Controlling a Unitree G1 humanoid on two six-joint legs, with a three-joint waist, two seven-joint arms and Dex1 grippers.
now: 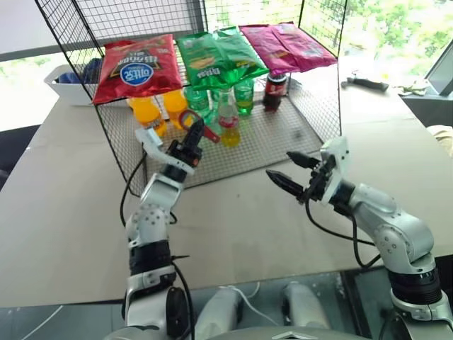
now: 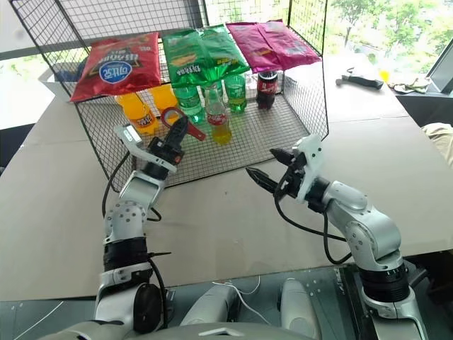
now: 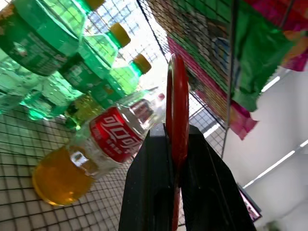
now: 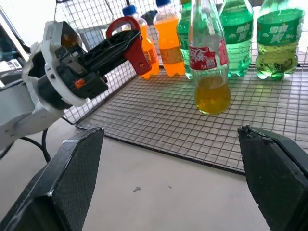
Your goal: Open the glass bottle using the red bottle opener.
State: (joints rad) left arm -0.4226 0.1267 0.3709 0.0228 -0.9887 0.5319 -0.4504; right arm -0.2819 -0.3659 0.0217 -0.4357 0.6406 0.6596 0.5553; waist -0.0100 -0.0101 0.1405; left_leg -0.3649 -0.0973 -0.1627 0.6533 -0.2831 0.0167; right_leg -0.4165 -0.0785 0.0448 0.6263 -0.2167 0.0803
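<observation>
The glass bottle [image 1: 228, 122] stands upright on the wire rack's floor [image 1: 277, 139], with yellow drink in its lower half and a red-and-white label. My left gripper [image 1: 195, 134] is shut on the red bottle opener [image 1: 210, 135], holding it just left of the bottle, about level with its label. In the left wrist view the opener [image 3: 177, 106] sits edge-on between the black fingers [image 3: 149, 183], with the bottle [image 3: 106, 144] close behind. My right gripper [image 1: 281, 164] hangs open over the table in front of the rack, right of the bottle and clear of it, its fingers [image 4: 72, 183] spread wide.
The black wire rack carries red [image 1: 134, 67], green [image 1: 219, 57] and magenta [image 1: 287, 44] snack bags on top. Orange soda bottles [image 1: 150, 113], green bottles [image 1: 244, 95] and a cola bottle [image 1: 274, 91] stand around the glass one. A white bin [image 1: 67, 85] sits back left.
</observation>
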